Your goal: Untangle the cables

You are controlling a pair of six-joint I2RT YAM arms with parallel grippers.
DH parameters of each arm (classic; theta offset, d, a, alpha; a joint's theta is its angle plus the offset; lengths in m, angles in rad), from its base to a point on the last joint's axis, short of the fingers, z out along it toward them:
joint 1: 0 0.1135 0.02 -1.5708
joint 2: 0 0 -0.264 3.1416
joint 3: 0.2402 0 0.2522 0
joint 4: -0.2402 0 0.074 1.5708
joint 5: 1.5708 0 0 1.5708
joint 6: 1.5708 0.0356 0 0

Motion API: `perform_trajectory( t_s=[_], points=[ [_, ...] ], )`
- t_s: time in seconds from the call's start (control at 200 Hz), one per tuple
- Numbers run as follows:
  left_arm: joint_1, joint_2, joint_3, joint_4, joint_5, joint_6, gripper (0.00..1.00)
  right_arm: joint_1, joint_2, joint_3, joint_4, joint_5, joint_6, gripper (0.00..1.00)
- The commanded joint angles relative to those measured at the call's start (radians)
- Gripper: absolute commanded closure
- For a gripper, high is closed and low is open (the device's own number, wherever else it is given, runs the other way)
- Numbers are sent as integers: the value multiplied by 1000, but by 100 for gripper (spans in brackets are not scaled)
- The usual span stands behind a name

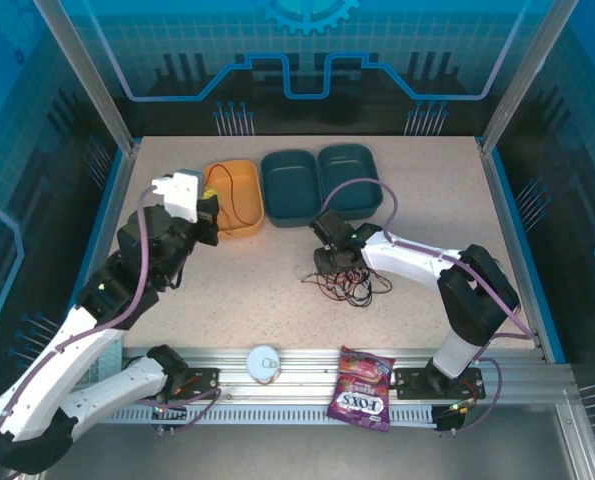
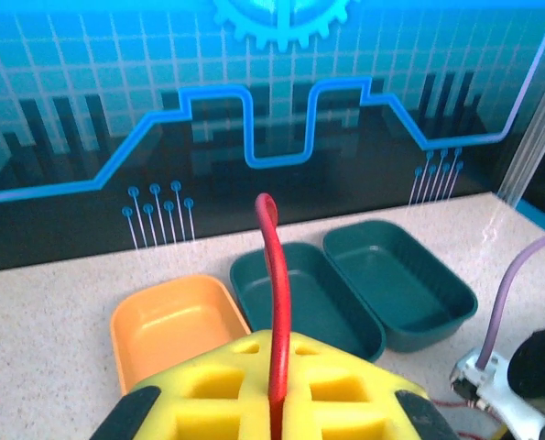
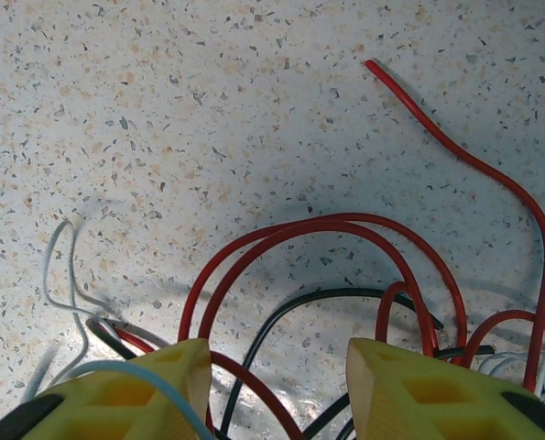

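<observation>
My left pincer [image 2: 277, 357] pinches a red cable [image 2: 274, 275], free end standing upright, tip curled over. The orange tray [image 1: 247, 232] is empty, two teal trays [image 1: 292, 190] beside it. My right pincer [image 3: 277, 367] is spread over the tangled cables [image 3: 327, 222] mid-table, loops running all ways

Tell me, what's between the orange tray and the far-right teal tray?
A second teal tray, right beside both the orange tray and the right teal tray, in the top and left wrist views.
</observation>
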Motion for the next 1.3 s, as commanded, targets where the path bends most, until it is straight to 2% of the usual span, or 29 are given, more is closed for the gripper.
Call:
perform_trajectory(
  t_s=[0.0,0.17,0.4,0.525,0.695,0.846,0.866,0.886,0.896,0.996,1.296],
  points=[
    [8,-15,43,48,-39,58,98,-9,3,-9,-20,-2,16,55],
    [15,-5,49,82,-52,85,97,-9,-18,-9,-18,-13,11,52],
    [64,89,96,72,-28,86,97,5,-72,15,-38,-3,-3,45],
    [121,156,134,67,27,79,98,7,-112,18,-45,7,-2,38],
    [237,273,186,72,176,41,98,8,-148,25,-50,14,-2,31],
    [323,390,227,94,291,3,100,6,-168,40,-69,22,4,18],
    [333,405,233,99,309,-3,100,7,-171,42,-71,24,5,13],
    [340,420,235,105,324,-9,100,5,-173,44,-75,27,7,1],
    [344,428,237,108,330,-13,100,6,-175,44,-75,28,7,0],
    [373,510,265,141,392,-31,100,6,-195,52,-91,51,20,0],
    [411,753,363,142,414,-51,100,-10,-220,111,-197,137,78,0]
  ],
)
